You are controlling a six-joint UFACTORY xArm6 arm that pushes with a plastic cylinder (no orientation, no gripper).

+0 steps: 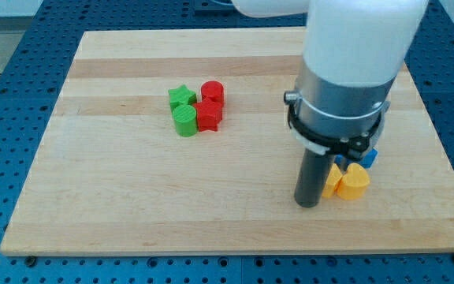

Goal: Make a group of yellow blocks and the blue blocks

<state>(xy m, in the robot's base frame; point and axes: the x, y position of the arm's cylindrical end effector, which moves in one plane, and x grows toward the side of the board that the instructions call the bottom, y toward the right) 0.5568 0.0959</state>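
Note:
My tip rests on the board at the view's lower right, touching or just left of a yellow block that the rod partly hides. A second yellow block, heart-like in shape, sits right beside the first. A blue block peeks out just above the yellow ones, mostly hidden behind the arm's body. Any other blue block is hidden by the arm.
The wooden board lies on a blue perforated table. At the view's upper middle-left stands a tight cluster: a green star block, a green cylinder, a red cylinder and a red star block.

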